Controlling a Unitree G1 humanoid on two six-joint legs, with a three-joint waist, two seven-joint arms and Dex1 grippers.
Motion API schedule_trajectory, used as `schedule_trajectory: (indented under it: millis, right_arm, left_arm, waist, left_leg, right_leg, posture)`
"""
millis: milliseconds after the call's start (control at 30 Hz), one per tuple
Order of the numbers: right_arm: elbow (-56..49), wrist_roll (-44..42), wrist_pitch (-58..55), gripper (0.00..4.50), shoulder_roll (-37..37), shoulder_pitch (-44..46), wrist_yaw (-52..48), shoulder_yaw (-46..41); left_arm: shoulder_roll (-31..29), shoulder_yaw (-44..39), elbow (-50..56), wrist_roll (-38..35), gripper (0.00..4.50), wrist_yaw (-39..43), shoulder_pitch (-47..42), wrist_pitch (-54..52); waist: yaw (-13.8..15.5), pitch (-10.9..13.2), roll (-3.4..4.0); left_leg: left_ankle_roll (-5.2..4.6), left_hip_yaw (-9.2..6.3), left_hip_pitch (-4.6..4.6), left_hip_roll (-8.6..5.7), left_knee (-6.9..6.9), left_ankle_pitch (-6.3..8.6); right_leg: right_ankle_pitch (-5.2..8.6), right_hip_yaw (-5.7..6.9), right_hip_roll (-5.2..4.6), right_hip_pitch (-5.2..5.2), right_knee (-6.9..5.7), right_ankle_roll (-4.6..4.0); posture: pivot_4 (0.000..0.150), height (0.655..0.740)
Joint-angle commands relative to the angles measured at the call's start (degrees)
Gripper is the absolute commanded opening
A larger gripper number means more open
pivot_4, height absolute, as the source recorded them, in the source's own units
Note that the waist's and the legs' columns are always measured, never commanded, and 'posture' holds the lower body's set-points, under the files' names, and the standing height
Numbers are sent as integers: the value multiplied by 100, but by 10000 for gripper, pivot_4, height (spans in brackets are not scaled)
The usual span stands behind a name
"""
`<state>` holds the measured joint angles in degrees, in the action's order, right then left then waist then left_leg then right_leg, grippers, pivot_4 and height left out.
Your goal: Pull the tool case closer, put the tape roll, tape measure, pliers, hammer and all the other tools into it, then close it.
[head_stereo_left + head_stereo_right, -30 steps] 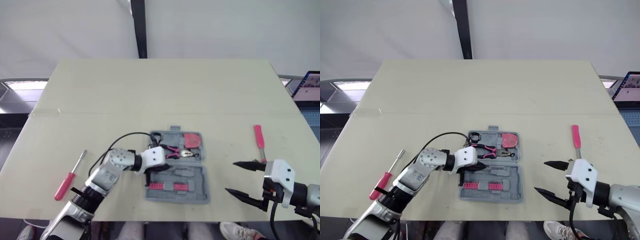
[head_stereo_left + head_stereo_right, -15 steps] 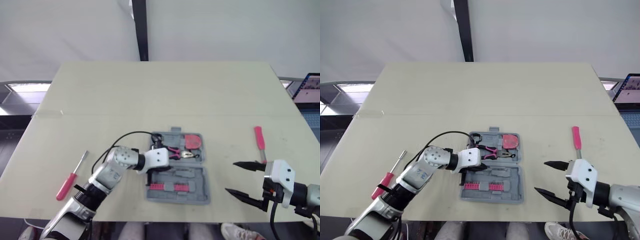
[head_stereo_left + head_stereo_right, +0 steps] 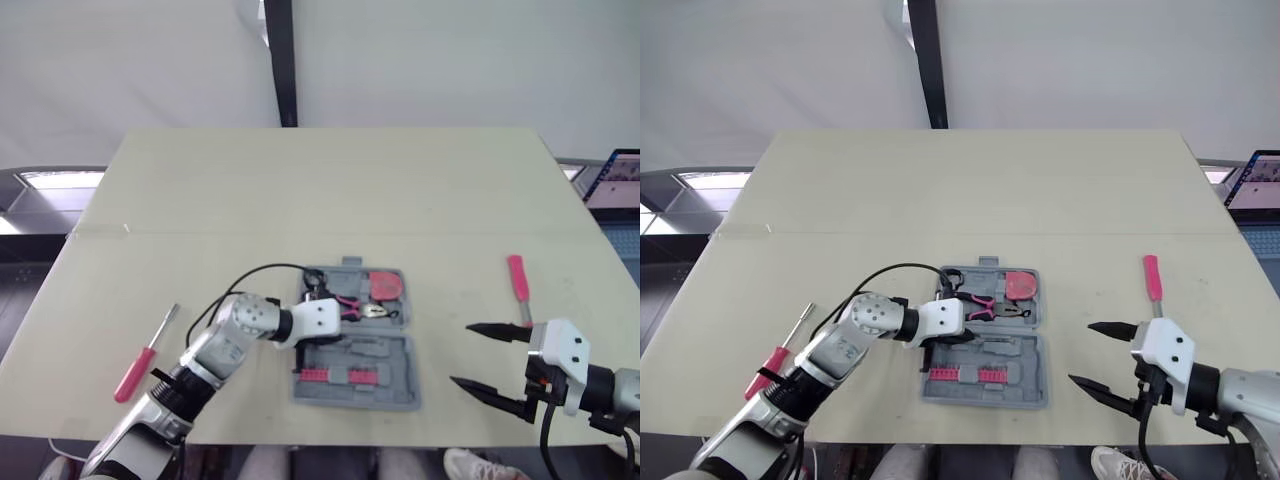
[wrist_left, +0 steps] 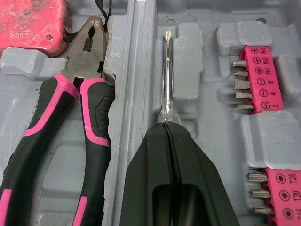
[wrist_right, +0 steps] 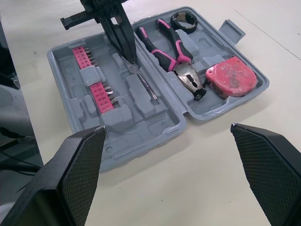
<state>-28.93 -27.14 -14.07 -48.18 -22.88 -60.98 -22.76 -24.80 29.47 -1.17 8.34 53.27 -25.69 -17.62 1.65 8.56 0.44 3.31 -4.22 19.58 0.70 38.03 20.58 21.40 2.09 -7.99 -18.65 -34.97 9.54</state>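
1. The case (image 3: 398, 385) lay open and flat on the table (image 3: 300, 180), with the left gripper (image 4: 167, 128) reaching into its near half from the robot's left.
2. The left gripper's fingers were pressed together, and their tips pinched the clear end of a thin driver (image 4: 165, 75). The driver's metal shaft ran straight ahead of the tips and lay in a moulded slot of the case.
3. The pliers (image 4: 88, 56) sat just beyond the central ridge on the far side of those fingers. Their pink-and-black handles ran alongside the gripper and their head pointed the same way as the driver.
4. The tape measure (image 4: 30, 23) rested in the far half, past the pliers' head from the left gripper.
5. The tape roll (image 3: 313, 277) lay in the far half's left corner, just beyond the left gripper's wrist.
6. Two pink strips of bits (image 4: 263, 77) sat on the near side of the fingers, close to them but apart.
7. The right gripper (image 3: 460, 353) hung to the right of the case, clear of it, with its fingers spread wide and holding nothing.
8. A pink tool (image 3: 517, 278) lay on the table just beyond the right gripper.
9. A red screwdriver (image 3: 140, 355) lay on the table just to the left of the left arm.
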Motion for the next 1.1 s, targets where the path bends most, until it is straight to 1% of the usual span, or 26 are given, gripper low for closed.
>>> schedule_trajectory:
  millis: [33, 367, 500, 733, 833, 933, 1033, 1100]
  right_arm:
    - [-142, -45, 23, 45000, -30, 52, 21, -115]
    - [-105, -24, -11, 45000, -57, 132, 2, -75]
    - [-96, -19, -8, 45000, -63, 139, -15, -72]
    - [-74, -26, 10, 45000, -50, 161, -35, -15]
    - [-24, -24, 4, 45000, -46, 241, -27, 60]
    - [20, -45, -1, 45000, -45, 311, -52, 135]
    - [75, -43, -1, 45000, -45, 371, -54, 203]
    - [80, -73, -114, 45000, -55, 353, -24, 215]
  left_arm:
    - [-19, 564, -649, 385, 281, 54, 398, -283]
    - [39, 550, -780, 352, 281, 36, 435, -239]
    - [175, 292, -615, 101, 281, -50, 508, -399]
    - [346, -914, 753, -898, 281, -199, 687, -960]
    - [500, -1585, 1480, -1698, 281, -198, 752, -1245]
    - [403, -2208, 2165, -1995, 281, -515, 869, -1412]
    - [214, -2858, 2717, -2387, 281, -681, 1224, -1622]
    - [86, -3278, 3002, -2608, 281, -929, 1547, -2132]
  waist:
    - [-1, -8, -1]
    - [10, -33, 7]
    - [16, -35, 9]
    - [-24, 5, 5]
    - [-28, 71, 6]
    - [-28, 79, 5]
    - [-42, 80, 6]
    - [-51, 83, 7]
  left_leg:
    - [-5, 0, -29, 1, -8, 3]
    - [-11, 0, -46, 5, -10, 6]
    - [-13, -1, -53, 7, -10, 7]
    - [-13, -2, -41, 14, -11, 8]
    - [-13, -2, -34, 14, -9, 8]
    - [-13, -3, -26, 15, -7, 8]
    - [-13, -3, -25, 15, -10, 8]
    - [-13, -2, -25, 15, -14, 8]
  right_leg:
    - [0, 1, 0, 27, 13, 0]
    - [0, 14, 0, 67, 48, 2]
    - [-1, 21, 0, 85, 60, 3]
    - [-2, 36, 0, 87, 73, 5]
    - [-3, 36, 0, 78, 67, 7]
    - [-4, 35, -1, 69, 64, 9]
    - [-4, 35, -1, 68, 71, 9]
    - [-5, 35, -1, 68, 76, 9]
  posture:
    - [1500, 7400]
    - [1500, 7400]
    - [1500, 7400]
    - [1500, 7400]
    - [1500, 7400]
    - [1500, 7400]
    - [1500, 7400]
    - [1500, 7400]
